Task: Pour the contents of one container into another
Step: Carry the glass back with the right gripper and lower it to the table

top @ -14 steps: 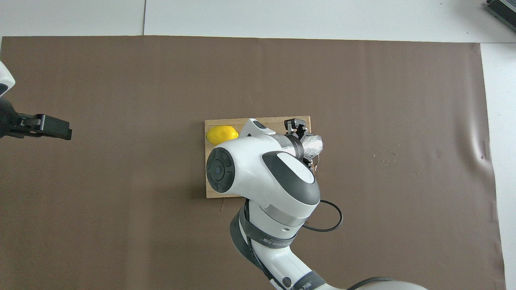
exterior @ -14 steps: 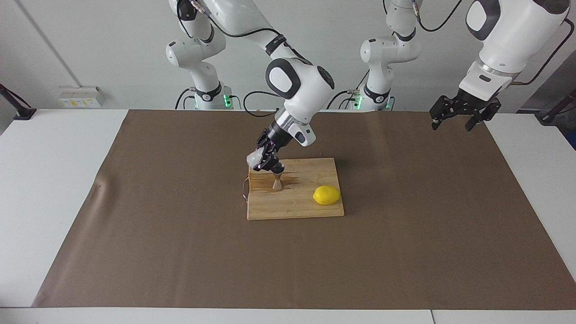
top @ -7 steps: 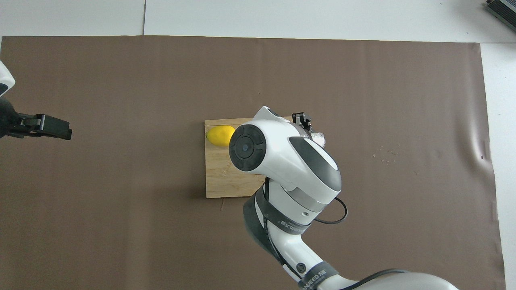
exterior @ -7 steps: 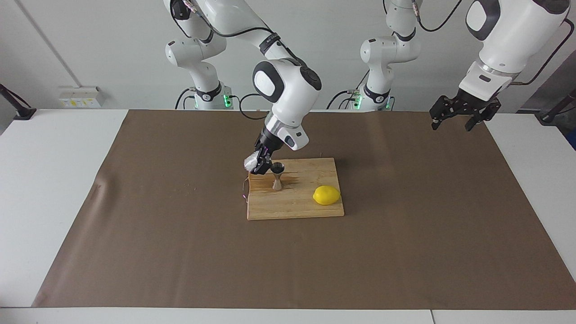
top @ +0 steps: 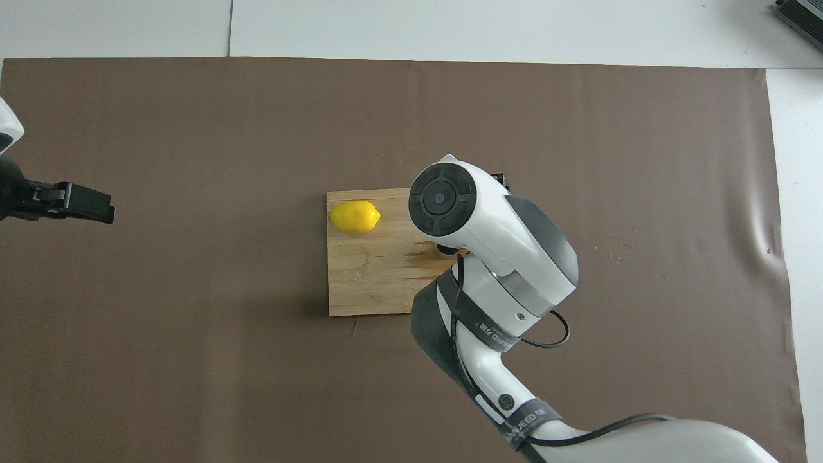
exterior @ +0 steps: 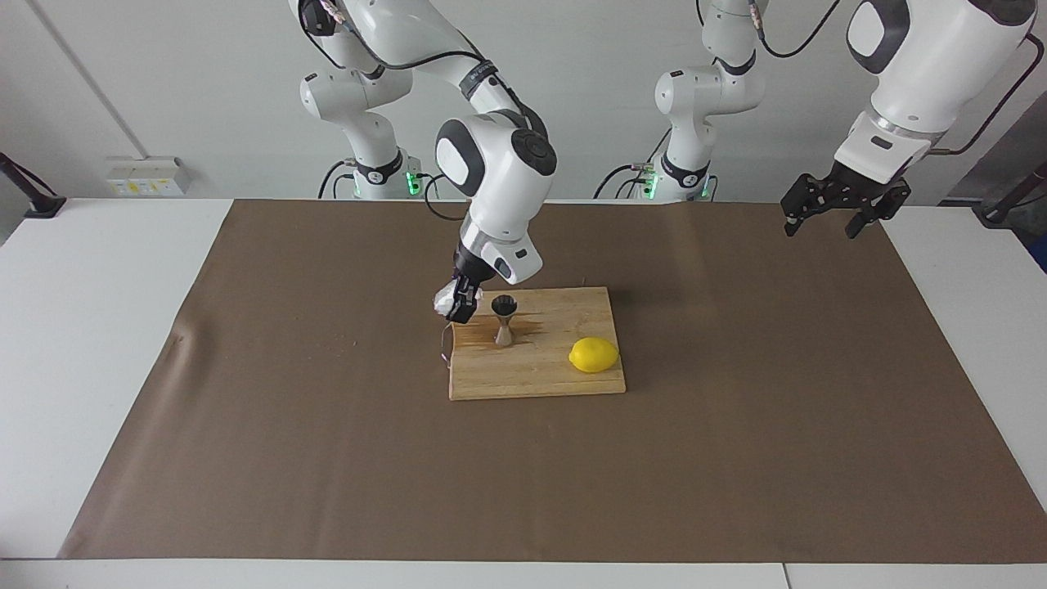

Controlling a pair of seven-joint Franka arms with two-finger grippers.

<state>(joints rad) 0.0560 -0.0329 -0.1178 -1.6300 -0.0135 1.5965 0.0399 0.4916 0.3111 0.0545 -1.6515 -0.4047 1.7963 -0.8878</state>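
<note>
So, facing view: right pincer (exterior: pixel 456 306) clamped on glass tumbler (exterior: pixel 443 301) at board (exterior: pixel 556 380) corner, just beside upright jigger (exterior: pixel 504 320); left pincer (exterior: pixel 826 214) wide, waiting over mat. Overhead: tumbler hidden under arm, lemon (top: pixel 354 216) on board.

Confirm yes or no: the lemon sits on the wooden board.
Yes, the lemon rests on the wooden board, at the corner toward the left arm's end.

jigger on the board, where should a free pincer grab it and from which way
Probably at the narrow waist of the jigger, coming in level from the lemon's side: it stands upright, and the right pincer with the glass crowds its other side.
</note>
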